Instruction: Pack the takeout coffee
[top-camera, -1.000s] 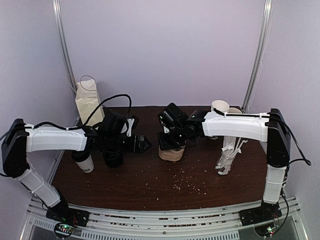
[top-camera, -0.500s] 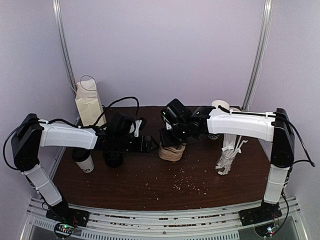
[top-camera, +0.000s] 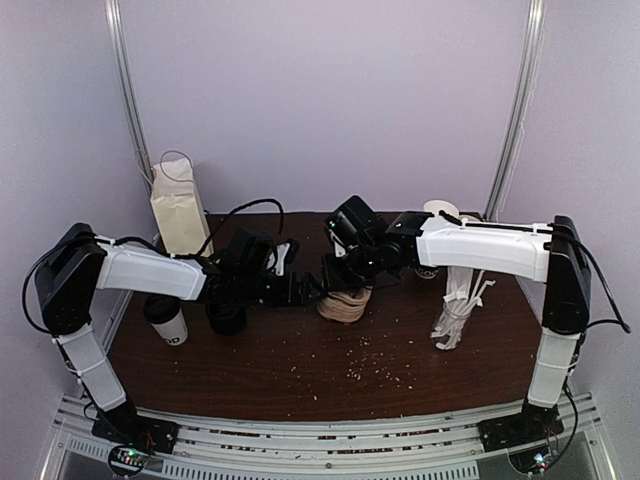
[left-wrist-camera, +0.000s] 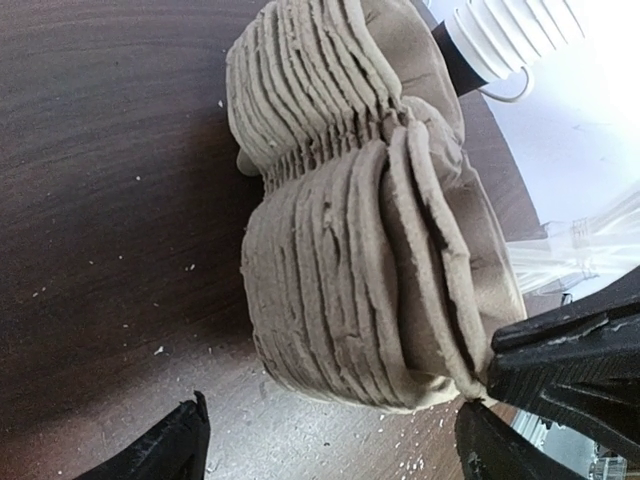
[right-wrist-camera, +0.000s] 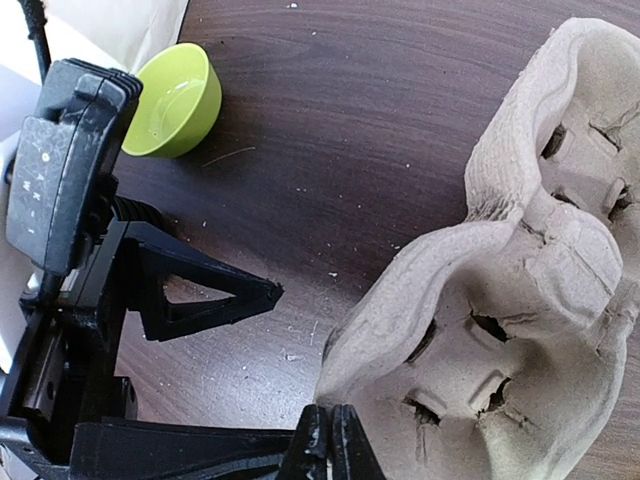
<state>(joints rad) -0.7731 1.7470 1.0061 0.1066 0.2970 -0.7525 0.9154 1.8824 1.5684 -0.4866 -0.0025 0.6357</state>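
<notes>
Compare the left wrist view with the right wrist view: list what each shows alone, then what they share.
Left wrist only: the layered side of the carrier stack, ribbed white cups, and the right end effector pinching the top carrier by its lip. Right wrist only: a green bowl, the top carrier's cup wells, and the open left end effector. Both: the carrier stack and the crumb-strewn table.

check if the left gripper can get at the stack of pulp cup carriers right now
Probably yes: the left gripper is open, facing the stack of pulp carriers across bare table. The right gripper, shut on the top carrier rim, crowds one side.
</notes>
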